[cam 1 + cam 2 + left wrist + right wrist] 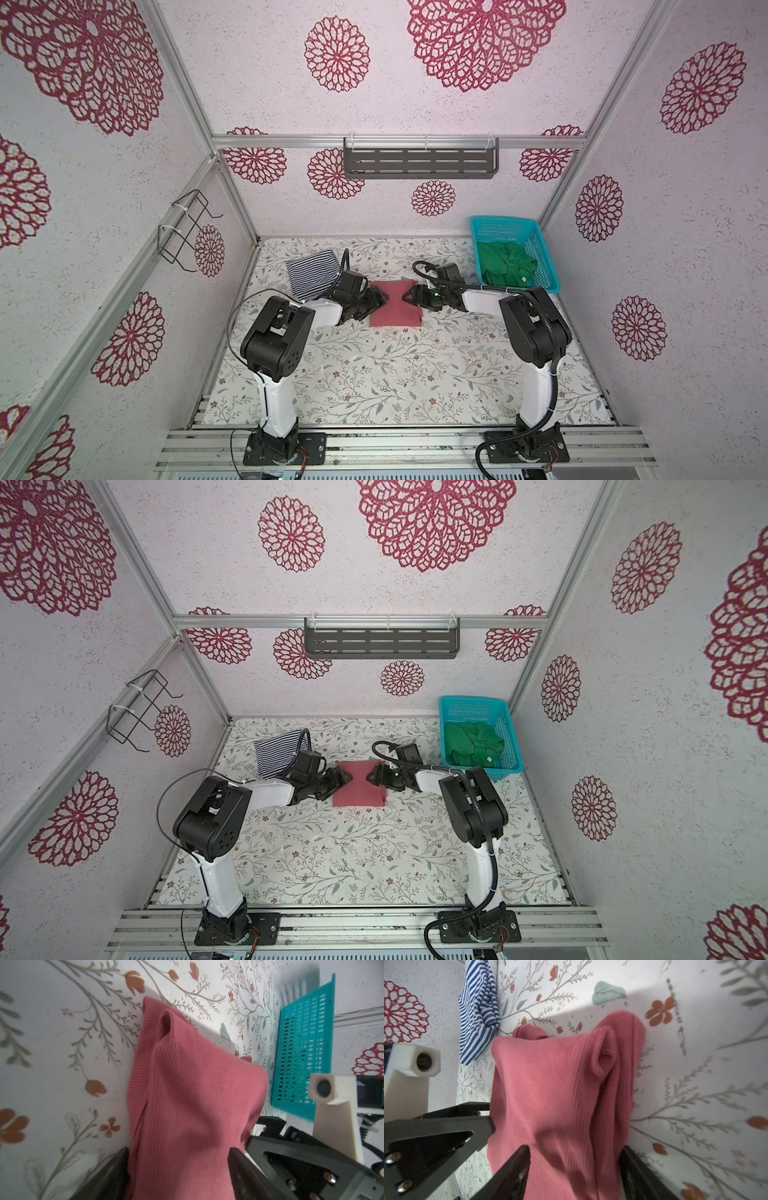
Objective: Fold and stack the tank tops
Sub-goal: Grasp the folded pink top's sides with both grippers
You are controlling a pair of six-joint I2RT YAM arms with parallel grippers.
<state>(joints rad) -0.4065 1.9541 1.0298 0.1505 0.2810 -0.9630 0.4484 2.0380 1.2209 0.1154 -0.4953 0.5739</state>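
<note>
Left gripper (384,297) and right gripper (409,297) bracket the red-pink tank top (395,318), mid-table!
Both pairs of jaws stand apart, pink cloth between; pinching or just straddling, I cannot tell. Probably readying a lift. Three tops: pink; striped top (309,274) folded far-left, seemingly the stack's base; green top (503,262) crumpled in one basket (542,255).

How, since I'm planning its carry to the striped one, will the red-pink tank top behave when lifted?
The red-pink tank top is probably floppy: its ribbed knit drapes and creases in both wrist views. Its folded layers gape at one end and may slip apart.
</note>
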